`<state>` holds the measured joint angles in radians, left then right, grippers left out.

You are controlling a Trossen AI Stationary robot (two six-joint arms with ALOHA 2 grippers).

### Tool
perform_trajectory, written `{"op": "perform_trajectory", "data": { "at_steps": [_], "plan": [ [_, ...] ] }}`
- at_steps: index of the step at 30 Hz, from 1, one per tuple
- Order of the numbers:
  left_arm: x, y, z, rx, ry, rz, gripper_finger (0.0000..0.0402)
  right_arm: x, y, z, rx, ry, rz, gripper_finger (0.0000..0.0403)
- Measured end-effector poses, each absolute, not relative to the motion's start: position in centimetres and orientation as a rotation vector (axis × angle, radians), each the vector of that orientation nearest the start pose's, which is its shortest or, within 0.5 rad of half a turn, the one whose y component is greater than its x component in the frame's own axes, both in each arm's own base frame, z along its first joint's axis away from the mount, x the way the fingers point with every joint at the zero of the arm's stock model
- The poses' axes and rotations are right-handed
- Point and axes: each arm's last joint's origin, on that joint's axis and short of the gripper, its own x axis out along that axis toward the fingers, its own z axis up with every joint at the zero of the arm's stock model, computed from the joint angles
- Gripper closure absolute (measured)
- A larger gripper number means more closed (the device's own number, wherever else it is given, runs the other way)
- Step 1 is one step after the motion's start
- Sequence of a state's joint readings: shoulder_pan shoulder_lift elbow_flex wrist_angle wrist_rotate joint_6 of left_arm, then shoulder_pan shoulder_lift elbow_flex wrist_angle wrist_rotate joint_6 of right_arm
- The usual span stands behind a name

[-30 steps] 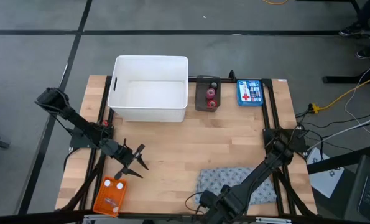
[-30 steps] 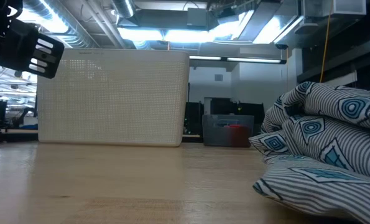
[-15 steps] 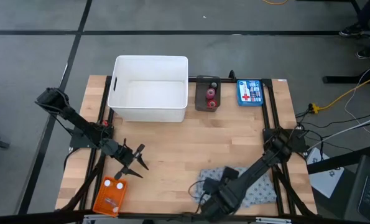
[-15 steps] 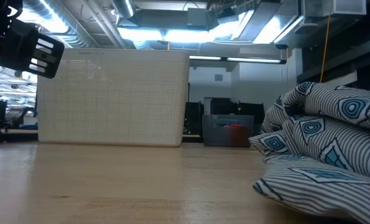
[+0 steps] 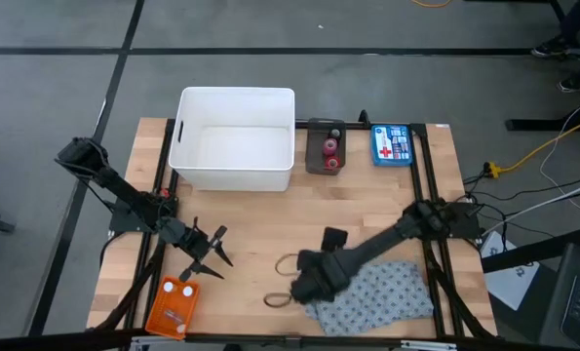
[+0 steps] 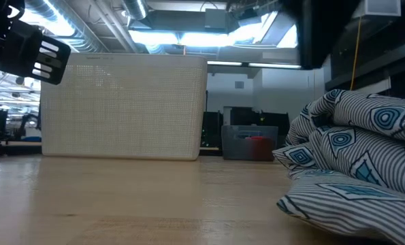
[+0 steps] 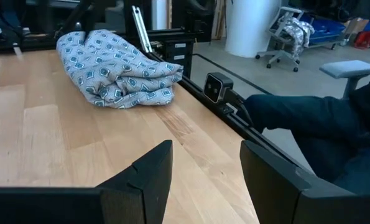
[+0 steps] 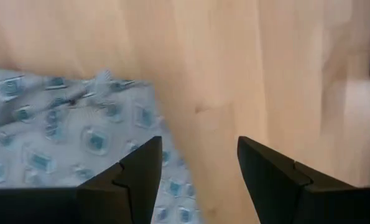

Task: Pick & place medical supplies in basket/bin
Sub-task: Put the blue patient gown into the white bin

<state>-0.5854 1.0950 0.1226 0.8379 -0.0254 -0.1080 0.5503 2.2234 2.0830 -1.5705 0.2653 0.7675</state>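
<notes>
Right gripper [image 5: 328, 262] (advanced) beside rumpled cloth [image 5: 382, 292]

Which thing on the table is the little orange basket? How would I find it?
Start at the big white tub at the table's far edge, then go straight to the opposite near edge on the left arm's side. The orange basket lies there, just below the left gripper. It is the only flat, bright orange thing on the table.
</notes>
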Motion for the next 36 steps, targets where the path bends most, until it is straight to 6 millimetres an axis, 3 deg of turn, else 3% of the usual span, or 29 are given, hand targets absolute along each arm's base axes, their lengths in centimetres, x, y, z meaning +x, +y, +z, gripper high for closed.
{"op": "perform_trajectory", "data": {
  "at_steps": [11, 18, 30, 36],
  "plan": [
    [15.2, -10.0, 15.5, -0.088, 0.19, -0.55, 0.0215, 39.4, 13.9, 24.3, 0.038, 1.711, -0.08, 0.0193],
    [15.2, -10.0, 15.2, -0.082, 0.219, -0.548, 0.0215, 40.9, 10.1, 24.2, 0.11, 1.69, -0.021, 0.0193],
    [15.3, -10.0, 15.5, -0.067, 0.188, -0.517, 0.0215, 43.0, 6.6, 24.2, 0.079, 1.515, -0.144, 0.0193],
    [15.5, -10.1, 16.0, -0.163, 0.195, -0.508, 0.0215, 42.9, 5.8, 24.2, 0.16, 1.57, -0.002, 0.0193]
  ]
}}
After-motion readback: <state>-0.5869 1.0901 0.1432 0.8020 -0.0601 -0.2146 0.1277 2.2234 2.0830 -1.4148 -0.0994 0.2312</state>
